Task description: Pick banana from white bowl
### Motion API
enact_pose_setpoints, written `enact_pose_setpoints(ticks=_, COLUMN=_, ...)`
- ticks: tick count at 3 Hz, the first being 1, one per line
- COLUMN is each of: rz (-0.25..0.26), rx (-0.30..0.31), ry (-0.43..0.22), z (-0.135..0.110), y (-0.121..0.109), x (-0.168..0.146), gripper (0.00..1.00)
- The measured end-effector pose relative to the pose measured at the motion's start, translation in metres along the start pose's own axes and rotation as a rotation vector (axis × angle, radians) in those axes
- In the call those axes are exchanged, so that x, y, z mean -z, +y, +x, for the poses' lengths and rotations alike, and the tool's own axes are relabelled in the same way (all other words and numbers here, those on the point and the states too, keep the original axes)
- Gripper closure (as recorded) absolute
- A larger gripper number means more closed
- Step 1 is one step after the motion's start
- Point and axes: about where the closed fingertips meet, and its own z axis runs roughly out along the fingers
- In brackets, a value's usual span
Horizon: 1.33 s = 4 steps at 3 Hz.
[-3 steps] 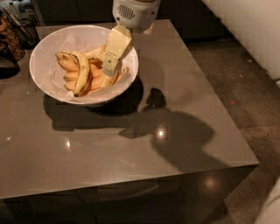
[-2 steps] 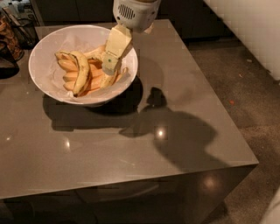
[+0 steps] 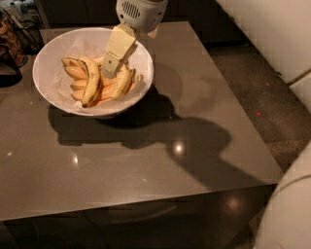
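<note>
Fingers [image 3: 118, 47] apart beside banana [image 3: 91, 81] in white bowl [image 3: 47, 80]

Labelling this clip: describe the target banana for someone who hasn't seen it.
On the grey table, look in the white bowl at its far left, where the gripper reaches down. The banana lies just left of the gripper: strongly curved, yellow with dark streaks, atop smoother orange-yellow bananas.

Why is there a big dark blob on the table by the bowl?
Camera view: that is shadow cast by the white bowl and the arm, whose gripper reaches into the bowl over the bananas; the bright dots on the table are lamp glare.
</note>
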Motion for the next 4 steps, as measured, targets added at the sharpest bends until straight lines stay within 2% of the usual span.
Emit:
enact_pose_setpoints(ticks=1, rz=-0.019, rx=-0.011, ry=-0.006, z=-0.007, y=-0.001, x=-0.004, gripper=0.16)
enact_pose_setpoints(ticks=4, rz=-0.056, rx=-0.034, ry=0.009, z=-0.018, y=-0.008, x=-0.021, gripper=0.26)
